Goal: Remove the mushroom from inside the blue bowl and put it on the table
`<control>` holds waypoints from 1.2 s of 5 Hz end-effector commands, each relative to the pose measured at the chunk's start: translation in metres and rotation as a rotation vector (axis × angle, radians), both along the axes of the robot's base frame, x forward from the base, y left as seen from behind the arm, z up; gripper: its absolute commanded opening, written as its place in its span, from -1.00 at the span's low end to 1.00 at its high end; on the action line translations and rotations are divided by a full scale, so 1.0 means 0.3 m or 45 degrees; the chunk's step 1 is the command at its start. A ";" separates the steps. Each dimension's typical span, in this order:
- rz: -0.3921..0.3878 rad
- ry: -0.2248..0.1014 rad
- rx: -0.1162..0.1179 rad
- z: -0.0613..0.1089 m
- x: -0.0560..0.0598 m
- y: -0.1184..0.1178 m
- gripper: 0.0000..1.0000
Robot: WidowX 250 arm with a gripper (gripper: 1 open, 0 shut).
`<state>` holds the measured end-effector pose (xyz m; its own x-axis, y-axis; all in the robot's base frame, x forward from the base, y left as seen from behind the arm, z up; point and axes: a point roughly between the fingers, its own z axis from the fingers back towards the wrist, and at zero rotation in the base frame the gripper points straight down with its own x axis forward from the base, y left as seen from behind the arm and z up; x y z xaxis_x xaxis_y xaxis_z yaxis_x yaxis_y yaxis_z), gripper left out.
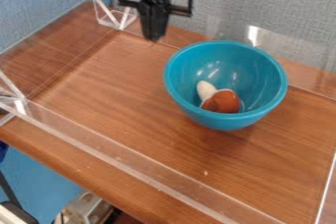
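Reddish-brown mushroom [221, 99] lies on its side inside the blue bowl [226, 84] on the wooden table [118, 110], while the black gripper [153, 34], jaws pressed together and empty, hangs well apart to the bowl's upper left.

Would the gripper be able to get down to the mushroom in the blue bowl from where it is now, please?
Probably yes. The mushroom lies uncovered in the open blue bowl, with nothing above it. The gripper hangs off to the bowl's left, shut and empty, so it would need to swing back and open first.
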<state>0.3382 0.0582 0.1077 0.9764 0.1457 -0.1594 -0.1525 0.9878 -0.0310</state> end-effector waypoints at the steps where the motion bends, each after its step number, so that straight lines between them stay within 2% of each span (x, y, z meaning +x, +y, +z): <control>1: 0.001 -0.088 0.021 0.046 0.078 0.009 -1.00; 2: 0.004 -0.089 0.018 0.044 0.104 -0.001 -1.00; 4: 0.013 -0.077 0.021 0.020 0.132 -0.009 -1.00; 6: 0.045 -0.068 0.041 0.018 0.130 0.025 -1.00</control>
<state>0.3716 0.0592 0.0945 0.9718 0.1711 -0.1620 -0.1748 0.9846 -0.0087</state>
